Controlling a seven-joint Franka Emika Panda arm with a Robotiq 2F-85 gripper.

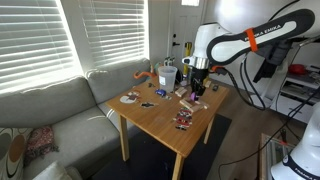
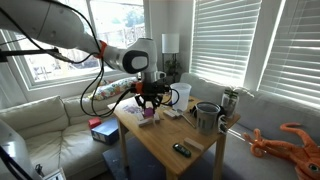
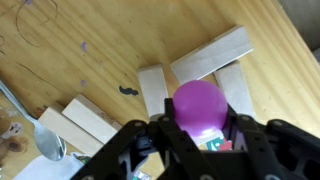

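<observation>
Purple rounded object (image 3: 196, 100) is held firmly in the claw (image 3: 201, 132), over the wooden blocks (image 3: 212, 55) on the table (image 3: 90, 50).

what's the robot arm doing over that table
The arm's tool is closed on a rounded purple object, holding it over a few light wooden blocks on the wooden table. A spoon lies beside the blocks. Whether the object touches them cannot be told.
</observation>
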